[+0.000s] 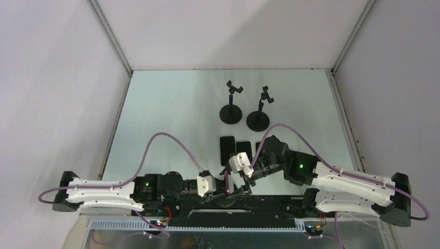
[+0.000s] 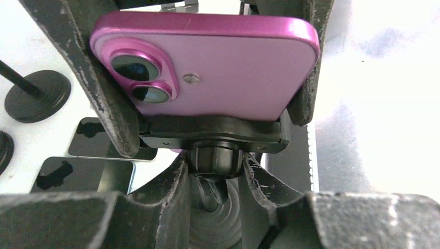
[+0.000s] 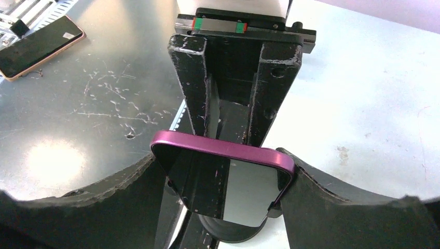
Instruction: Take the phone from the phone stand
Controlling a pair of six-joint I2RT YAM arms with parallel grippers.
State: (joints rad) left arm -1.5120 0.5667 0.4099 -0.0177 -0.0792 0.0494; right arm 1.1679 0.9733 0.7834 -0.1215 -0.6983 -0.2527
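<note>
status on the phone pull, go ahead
Left fingers closed around phone stand neck. Right fingers clamped on pink phone edges. Phone not yet out of the clamp. Nothing seen blocking the lift.

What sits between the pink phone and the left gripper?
The stand's black clamp, holding the phone, and its joint, which the left gripper grips. The left wrist view shows it.

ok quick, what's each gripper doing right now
left gripper: closed on the phone stand, just below its clamp
right gripper: closed on the pink phone, gripping its two side edges
</note>
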